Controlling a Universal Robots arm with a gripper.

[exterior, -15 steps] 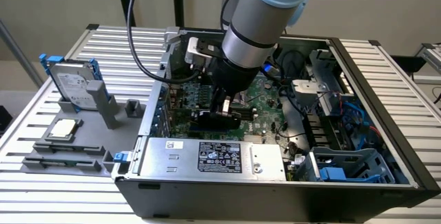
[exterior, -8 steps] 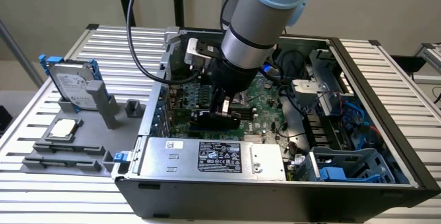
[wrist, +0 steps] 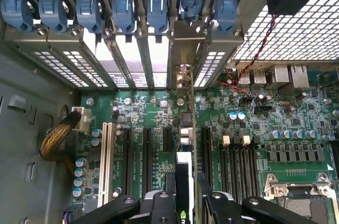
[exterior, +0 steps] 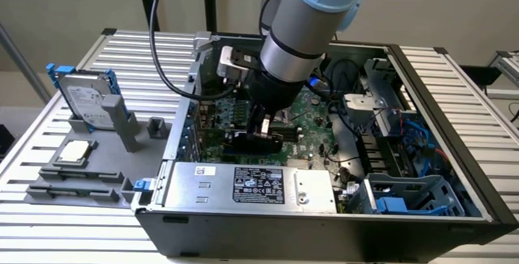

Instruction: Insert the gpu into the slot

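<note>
Inside the open computer case [exterior: 422,154], over the green motherboard [wrist: 153,113], the gripper [wrist: 183,203] clamps the gpu [wrist: 184,128] edge-on, its long axis running away from the fingers [wrist: 159,205] toward the case's bracket wall.

No legible text — power supply label [exterior: 257,185] print too small.
</note>
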